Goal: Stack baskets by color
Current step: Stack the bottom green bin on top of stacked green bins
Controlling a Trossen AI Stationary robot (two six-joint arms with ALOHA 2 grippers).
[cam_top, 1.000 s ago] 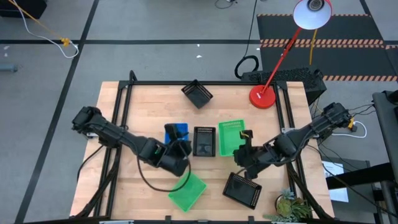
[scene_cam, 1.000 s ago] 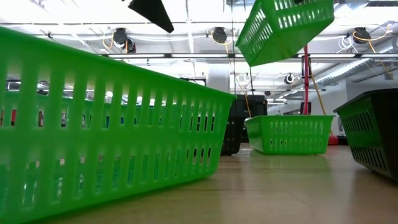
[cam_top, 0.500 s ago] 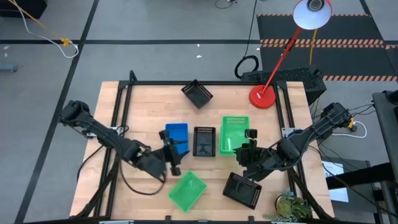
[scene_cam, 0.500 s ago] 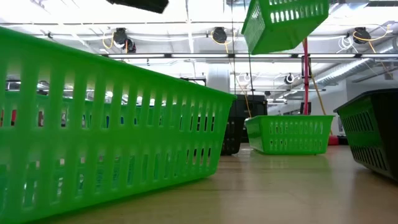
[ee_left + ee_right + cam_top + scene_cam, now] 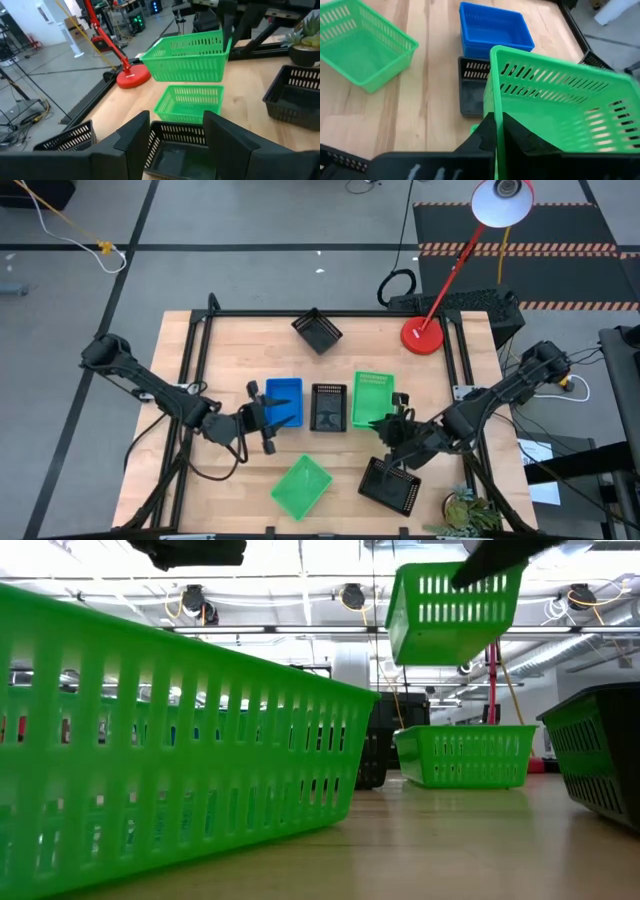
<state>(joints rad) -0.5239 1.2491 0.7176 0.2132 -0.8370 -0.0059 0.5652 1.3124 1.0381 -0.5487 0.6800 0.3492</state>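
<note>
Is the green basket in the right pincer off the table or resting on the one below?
Off the table. The low view shows the green basket, held by the right pincer, hanging clear above the other green basket.

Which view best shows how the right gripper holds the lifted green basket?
The right wrist view: the right gripper is shut on the lifted green basket, pinching its wall. The left wrist view and low view show it hanging above another green basket. The high view shows it poorly.

Open left pincer [image 5: 175,137] above blue basket [image 5: 182,150], green basket [image 5: 192,102] beyond — another green basket [image 5: 187,57] held aloft
</note>
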